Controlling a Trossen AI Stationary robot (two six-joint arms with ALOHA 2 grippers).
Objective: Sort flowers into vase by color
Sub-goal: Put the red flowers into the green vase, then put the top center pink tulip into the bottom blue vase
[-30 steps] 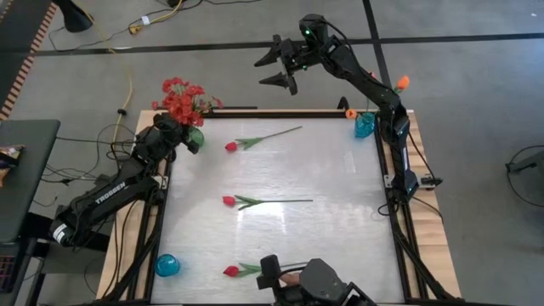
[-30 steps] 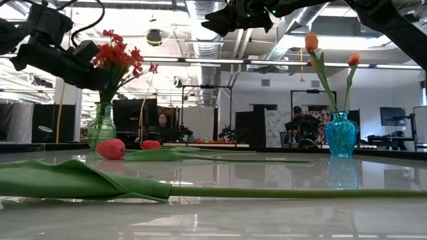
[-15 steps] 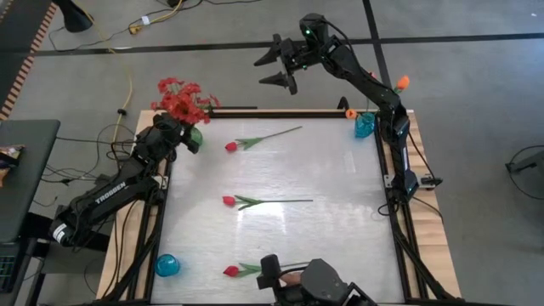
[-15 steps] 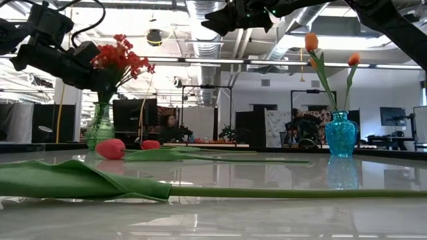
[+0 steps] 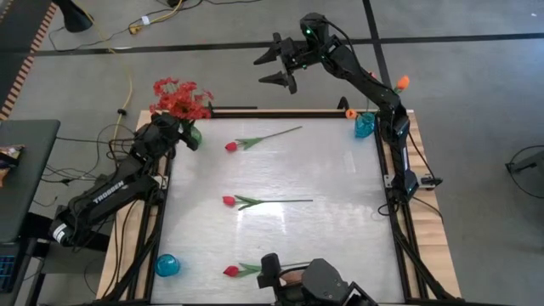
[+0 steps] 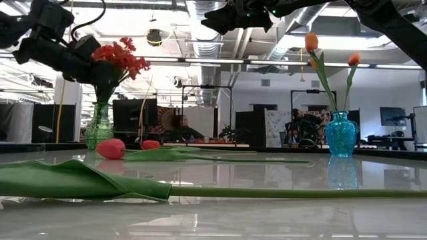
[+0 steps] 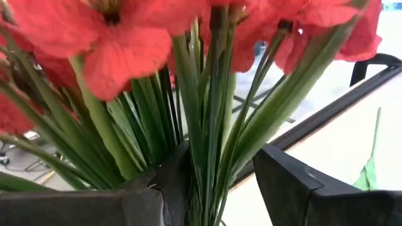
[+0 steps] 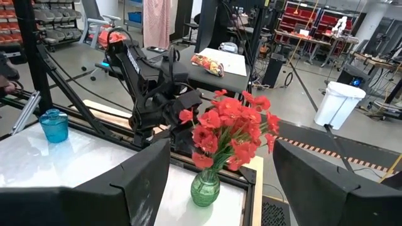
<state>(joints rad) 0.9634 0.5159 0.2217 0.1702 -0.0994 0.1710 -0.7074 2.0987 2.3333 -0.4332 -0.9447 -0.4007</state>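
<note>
1. Since a second ago the red spray (image 5: 177,98) has shifted a little toward the table's outer left edge, and the left gripper (image 7: 217,182) around its stems has loosened; the right arm has not moved.
2. From above, the left gripper hides part of the green vase (image 5: 195,136) at the table's far left corner, with the spray's blooms just beyond it.
3. Only the left wrist view shows the grip: the green stems pass between two parted fingers (image 7: 295,188), with a visible gap on one side, so the jaws are open around the stems rather than clamped.
4. The right wrist view alone shows the whole bunch standing upright in the green vase (image 8: 205,187).
5. High beyond the table's far edge hangs the right gripper (image 5: 274,68), fingers wide apart and holding nothing.
6. The low view shows two orange tulips (image 6: 312,43) standing in the blue vase (image 6: 341,135); from above this vase sits at the far right corner.
7. Three pinkish-red tulips (image 5: 229,201) lie flat on the white table (image 5: 340,187), well apart from each other.
8. A second blue vase (image 5: 167,265) stands at the near left corner.
</note>
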